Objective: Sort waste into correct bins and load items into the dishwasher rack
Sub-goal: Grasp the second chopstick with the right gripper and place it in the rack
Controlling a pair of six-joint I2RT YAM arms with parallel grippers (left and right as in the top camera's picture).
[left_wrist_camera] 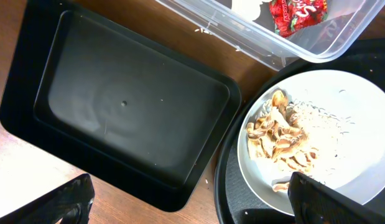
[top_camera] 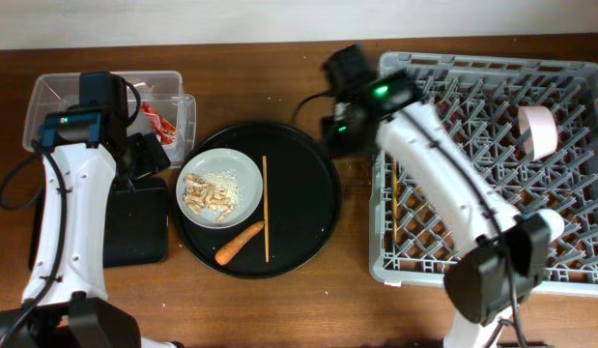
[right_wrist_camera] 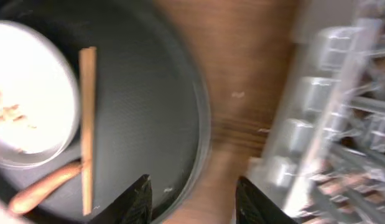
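The pale grey plate holds beige scraps on the round black tray. A wooden chopstick and the orange carrot lie beside it. The red wrapper lies in the clear box; white paper shows there too. The shallow black tray is empty. My left gripper is open and empty over the black tray's corner and the plate's edge. My right gripper is open and empty over the round tray's right rim, beside the grey rack. A white-pink bowl sits in the rack.
The right wrist view is blurred; it shows the chopstick, the carrot and the rack's edge. Bare wooden table shows between the round tray and the rack. The right arm crosses over the rack.
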